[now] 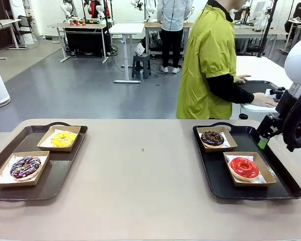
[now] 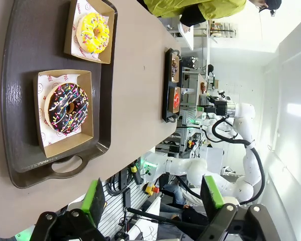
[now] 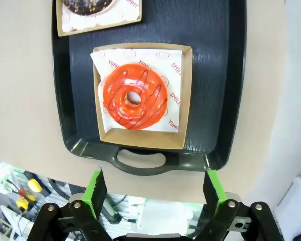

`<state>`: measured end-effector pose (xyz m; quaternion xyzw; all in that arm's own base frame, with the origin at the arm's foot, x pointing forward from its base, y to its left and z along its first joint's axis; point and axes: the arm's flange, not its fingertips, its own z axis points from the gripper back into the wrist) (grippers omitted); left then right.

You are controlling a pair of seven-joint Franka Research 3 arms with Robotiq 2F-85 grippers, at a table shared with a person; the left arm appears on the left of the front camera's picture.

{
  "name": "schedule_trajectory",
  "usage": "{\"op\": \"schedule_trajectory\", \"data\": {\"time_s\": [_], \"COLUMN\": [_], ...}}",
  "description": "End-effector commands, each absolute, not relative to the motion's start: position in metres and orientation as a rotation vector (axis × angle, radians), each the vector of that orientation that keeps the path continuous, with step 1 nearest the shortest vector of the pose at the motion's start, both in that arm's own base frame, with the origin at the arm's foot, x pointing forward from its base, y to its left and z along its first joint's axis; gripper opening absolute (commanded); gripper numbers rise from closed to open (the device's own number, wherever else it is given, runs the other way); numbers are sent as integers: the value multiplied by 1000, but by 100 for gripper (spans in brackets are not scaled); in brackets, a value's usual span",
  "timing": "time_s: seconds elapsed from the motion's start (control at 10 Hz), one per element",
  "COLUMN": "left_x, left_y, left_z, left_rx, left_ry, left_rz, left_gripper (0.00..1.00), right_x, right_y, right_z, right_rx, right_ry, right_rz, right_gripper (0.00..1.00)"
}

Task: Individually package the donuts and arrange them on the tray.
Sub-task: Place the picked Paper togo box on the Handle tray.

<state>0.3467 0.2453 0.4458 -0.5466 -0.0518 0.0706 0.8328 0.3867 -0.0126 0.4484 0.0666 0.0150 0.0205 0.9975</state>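
Four donuts lie in shallow cardboard boxes on two dark trays. On the left tray [image 1: 57,173] are the yellow donut [image 1: 63,138] and the purple sprinkled donut [image 1: 25,167]. The right tray [image 1: 215,173] holds the chocolate donut [image 1: 212,138] and the red donut [image 1: 244,168]. My right gripper [image 3: 154,190] hangs open above the right tray's near handle, the red donut [image 3: 134,96] lying free in its box below; in the front view the right gripper [image 1: 266,135] is at that tray's right edge. My left gripper [image 2: 153,197] is open and empty, off the end of the left tray, nearest the purple donut [image 2: 66,108].
A person in a yellow-green jacket [image 1: 208,60] stands at the far side, turned right, with both hands on another table [image 1: 263,68]. The wide middle of the table [image 1: 140,170] lies between the two trays. Other tables and people show far behind.
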Motion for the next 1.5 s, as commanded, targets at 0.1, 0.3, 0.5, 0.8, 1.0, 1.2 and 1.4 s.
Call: {"op": "schedule_trajectory", "data": {"time_s": [0.1, 0.3, 0.5, 0.8, 1.0, 1.2, 1.4], "left_x": [346, 346, 346, 346, 346, 346, 346], "left_y": [246, 246, 246, 246, 246, 246, 246], "left_z": [448, 448, 448, 448, 448, 448, 448], "left_rx": [-1162, -1162, -1162, -1162, -1162, -1162, -1162], "left_ry": [-123, -123, -123, -123, -123, -123, -123], "left_rz": [151, 151, 151, 151, 151, 151, 151], "left_gripper": [100, 100, 100, 100, 100, 100, 100], "right_x": [389, 389, 389, 389, 387, 358, 353], "right_y": [-13, -13, -13, -13, -13, -68, -124], "right_z": [448, 448, 448, 448, 448, 512, 538], "right_rx": [132, 132, 132, 132, 133, 617, 875], "right_ry": [21, 21, 21, 21, 30, 32, 17], "right_rz": [25, 25, 25, 25, 38, 47, -16], "right_gripper": [100, 100, 100, 100, 100, 100, 100]}}
